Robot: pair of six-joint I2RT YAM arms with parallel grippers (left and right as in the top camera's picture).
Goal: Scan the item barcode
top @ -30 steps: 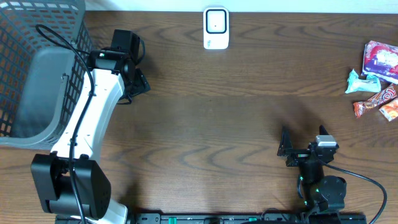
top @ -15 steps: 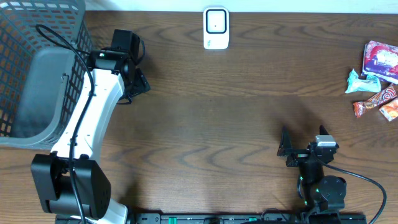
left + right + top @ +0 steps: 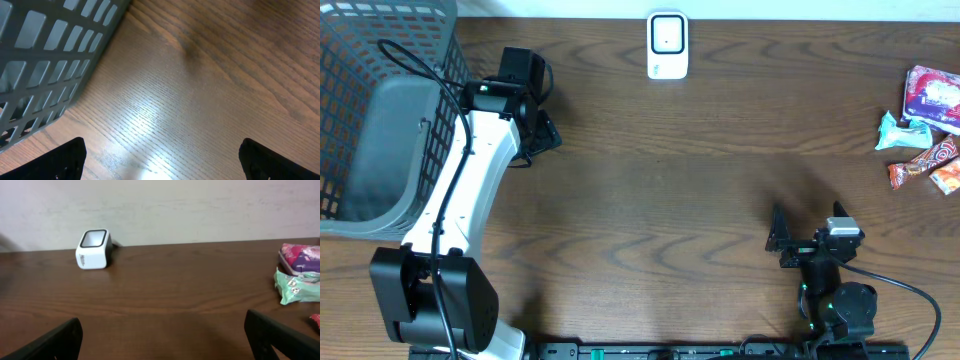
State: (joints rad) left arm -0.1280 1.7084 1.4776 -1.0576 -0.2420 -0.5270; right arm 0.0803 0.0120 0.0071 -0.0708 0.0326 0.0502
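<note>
The left arm (image 3: 460, 190) extended along the grey mesh basket (image 3: 360, 120) at the left end of the wooden surface (image 3: 670, 200). The left arm's jaws stood spread wide just beside the basket's wall, over bare wood, pinching nothing (the wrist view showed only two dark fingertips (image 3: 62, 160) in its lower corners, far apart). The right arm (image 3: 825, 265) sat low near the front edge on the right side. The right arm's jaws were likewise spread and empty, facing the far wall. The white scanner (image 3: 667, 45) stood upright at the middle of the far edge, its dark-framed face on top. The items lay in a loose cluster at the right edge, well apart from both arms and from the scanner. A pink-and-red packet (image 3: 932, 92) lay farthest back, a teal packet (image 3: 900, 130) touched it, and two orange-red wrappers (image 3: 923, 160) lay nearest the front. No barcode could be made out on any of them.
</note>
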